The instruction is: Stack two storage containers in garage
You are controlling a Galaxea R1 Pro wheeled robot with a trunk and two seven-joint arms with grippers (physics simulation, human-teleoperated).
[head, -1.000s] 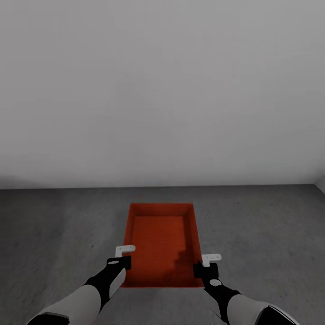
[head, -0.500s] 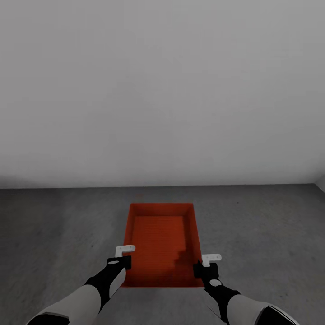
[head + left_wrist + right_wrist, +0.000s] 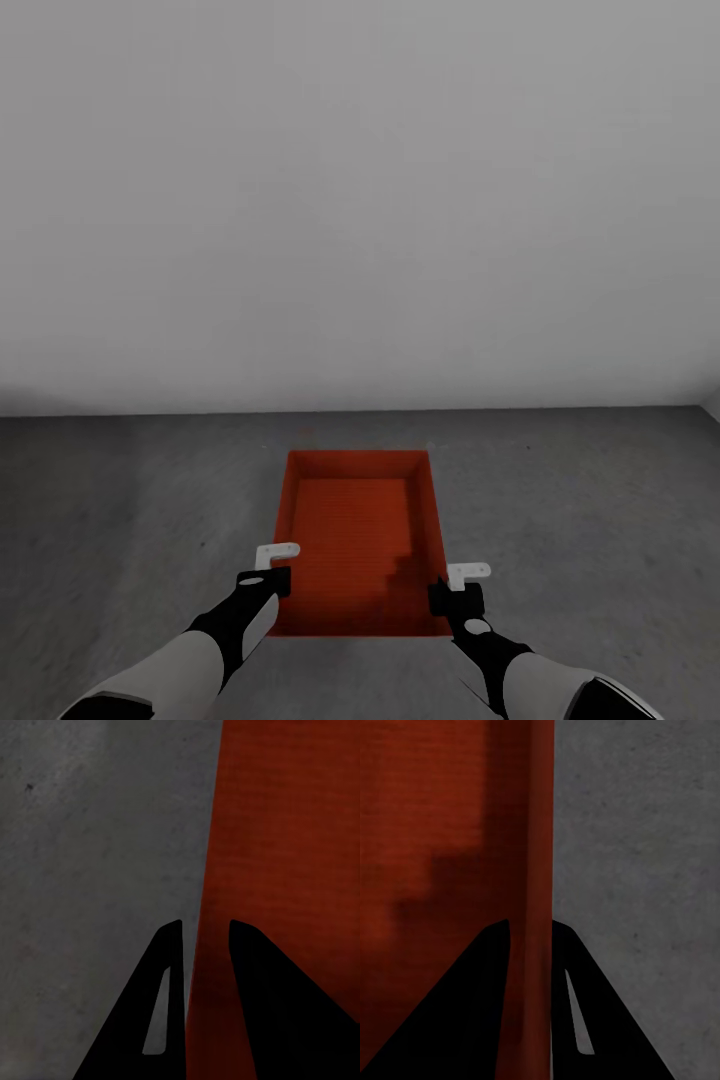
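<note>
1. Left gripper (image 3: 268,570): its dark fingers (image 3: 166,967) straddle the left long wall of the storage container (image 3: 357,535), one finger outside over the floor (image 3: 130,500), one inside. The wall sits in the gap and looks pinched; full contact not confirmed from the left wrist view.
2. Right gripper (image 3: 458,588): same arrangement on the opposite long wall. In the right wrist view the outer finger sits against the thin wall but a gap shows beside the inner one, so I can't confirm it as clamped on the rim.
3. Container position: one orange-red lidless box, long axis pointing away from the robot toward the pale grey wall (image 3: 360,200), over the dark concrete floor near the wall's base. Whether its bottom is resting on the floor or held just above it, cannot tell. No second box stacked with it.
4. Change over the last second: slight. Arms and box match the two previous head frames, but the camera framing has shifted slightly.
5. Interpretation: the shift suggests I am still moving slowly with the box. If the box is grounded, the next step is probably release, then fetching the other container to stack.
</note>
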